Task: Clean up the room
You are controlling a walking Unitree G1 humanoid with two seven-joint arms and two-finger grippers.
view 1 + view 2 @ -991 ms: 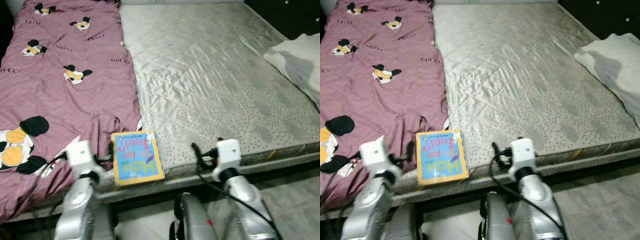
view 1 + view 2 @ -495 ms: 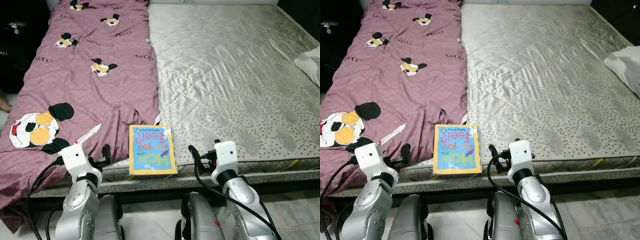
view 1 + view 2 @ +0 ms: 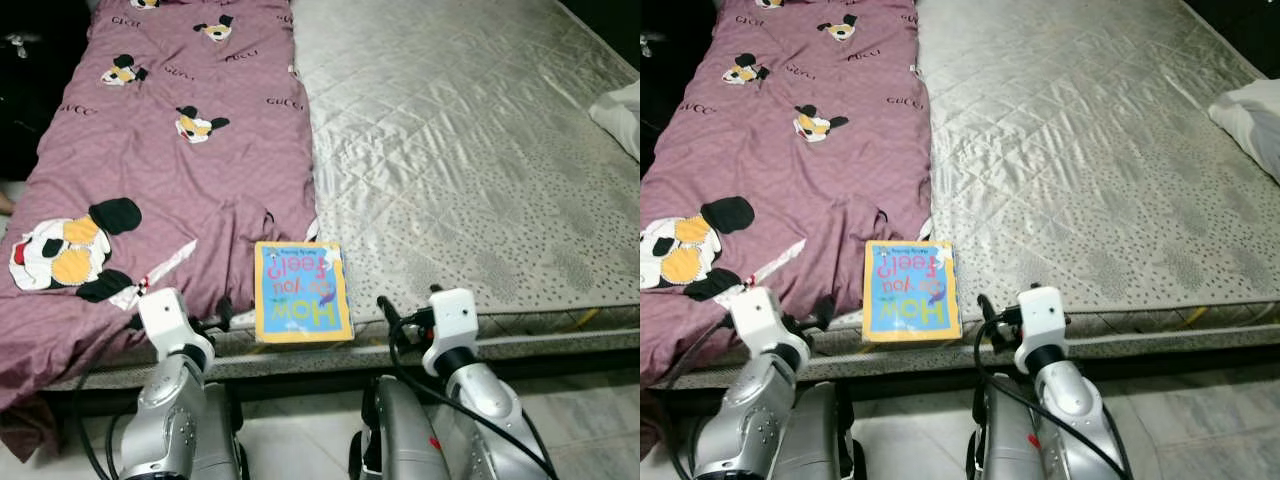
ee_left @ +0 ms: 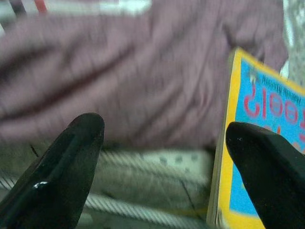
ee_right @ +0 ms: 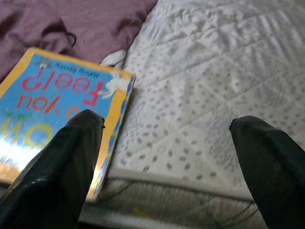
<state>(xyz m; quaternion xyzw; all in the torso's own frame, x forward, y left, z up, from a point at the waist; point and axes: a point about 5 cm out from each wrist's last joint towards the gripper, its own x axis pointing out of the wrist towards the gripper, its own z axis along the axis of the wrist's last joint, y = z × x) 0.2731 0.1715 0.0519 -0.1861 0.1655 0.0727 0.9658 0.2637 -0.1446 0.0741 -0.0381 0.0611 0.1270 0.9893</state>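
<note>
**Q:** At the near edge of the bed [image 3: 480, 190], what was the task status?

**A:** Judged from the layout, the cleanup was at an early stage. The book [image 3: 301, 305] lay flat on the mattress edge, cover up, just beside the purple blanket [image 3: 160, 180], and had not been lifted. A white pillow [image 3: 622, 110] sat at the far right. Collecting the book remained outstanding.

**Q:** What was the condition of each hand?

**A:** The left hand [image 4: 164, 157] was spread wide and held nothing; its fingers [image 4: 62, 167] pointed at the blanket fold and mattress side, with the book's yellow edge beside one finger. The right hand [image 5: 171, 167] was likewise wide and empty, aimed at the mattress, with one finger overlapping the book's corner in the wrist view. Contact could not be confirmed for either hand.

**Q:** Position relative to the book?

**A:** One hand stood on each side of it, both close to the bed edge.
</note>
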